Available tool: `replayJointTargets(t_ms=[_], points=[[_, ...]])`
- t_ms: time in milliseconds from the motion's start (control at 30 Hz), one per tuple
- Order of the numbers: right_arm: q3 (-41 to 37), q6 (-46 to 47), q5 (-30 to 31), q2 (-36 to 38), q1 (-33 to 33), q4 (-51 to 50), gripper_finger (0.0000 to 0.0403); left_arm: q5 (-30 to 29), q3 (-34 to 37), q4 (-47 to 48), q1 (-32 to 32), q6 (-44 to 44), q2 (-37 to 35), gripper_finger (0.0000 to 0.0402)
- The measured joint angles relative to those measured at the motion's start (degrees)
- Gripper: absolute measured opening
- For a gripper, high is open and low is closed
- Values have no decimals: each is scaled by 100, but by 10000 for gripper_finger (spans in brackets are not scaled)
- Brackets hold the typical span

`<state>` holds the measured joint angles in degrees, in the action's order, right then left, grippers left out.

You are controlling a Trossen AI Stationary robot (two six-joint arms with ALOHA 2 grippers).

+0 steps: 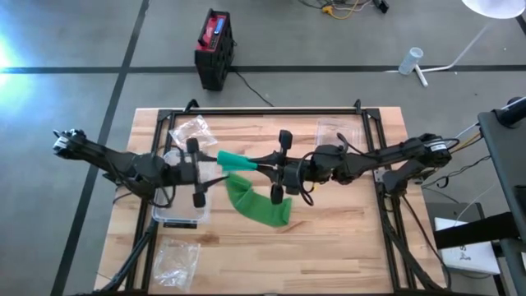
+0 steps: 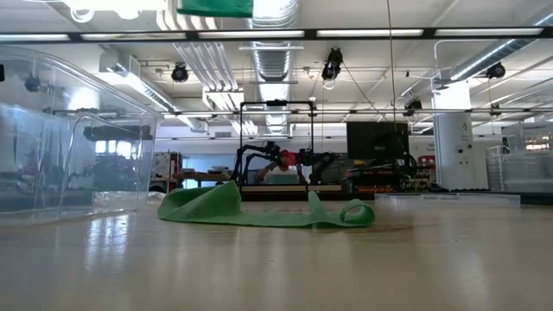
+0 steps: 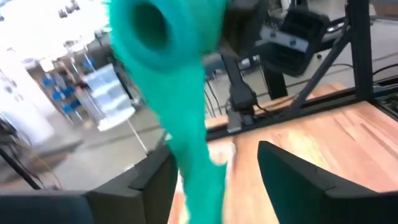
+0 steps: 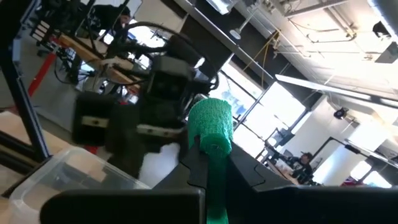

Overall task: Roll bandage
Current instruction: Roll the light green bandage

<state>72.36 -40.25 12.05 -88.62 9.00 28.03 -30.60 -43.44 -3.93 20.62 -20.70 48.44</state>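
A green bandage is partly wound into a roll (image 1: 233,159) held high over the table's middle. Its loose tail (image 3: 196,143) hangs down to a slack heap (image 1: 263,207) lying on the wood, which also shows in the low view (image 2: 259,212). My right gripper (image 4: 217,165) reaches in from the table's right and is shut on the roll (image 4: 211,127). My left gripper (image 3: 214,180) comes level from the table's left and stands open just short of the roll. Its fingers (image 3: 155,183) stand on either side of the hanging tail without plainly touching it. My right gripper pinches the roll's near end (image 4: 210,144) between its two fingertips (image 4: 194,163). The fingers come about level from the table's right. The roll is lifted clear of the table. Its tail hangs below the fingers, and the tail's lower part lies slack on the table.
A clear plastic box (image 1: 181,215) stands under my left arm and fills the left of the low view (image 2: 60,138). Clear plastic bags lie at the far left (image 1: 191,130) and near left (image 1: 177,259), and a flat clear plastic lid or tray at the far right. Black frame rails (image 1: 386,189) border the table.
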Motion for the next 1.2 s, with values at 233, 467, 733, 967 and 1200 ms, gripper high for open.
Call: replayJointTargets(t_ms=[233, 467, 733, 967, 1200], points=[[-15, 932, 4, 10, -75, -49, 14, 1, -187, -130, 2, -879, -435, 240], [-24, 1883, -49, 15, -281, -329, 14, 275, -195, -964, 1, -1685, -103, 252], [15, 2232, -475, 38, -342, -456, 14, -131, -428, -1163, 7, -1759, 574, 235], [18, 2241, -511, 138, -342, -730, 14, -295, -581, -1000, 2, -1805, 670, 207], [31, 2165, -532, 155, -341, -1021, 14, -307, -740, -624, 0, -1558, 619, 189]])
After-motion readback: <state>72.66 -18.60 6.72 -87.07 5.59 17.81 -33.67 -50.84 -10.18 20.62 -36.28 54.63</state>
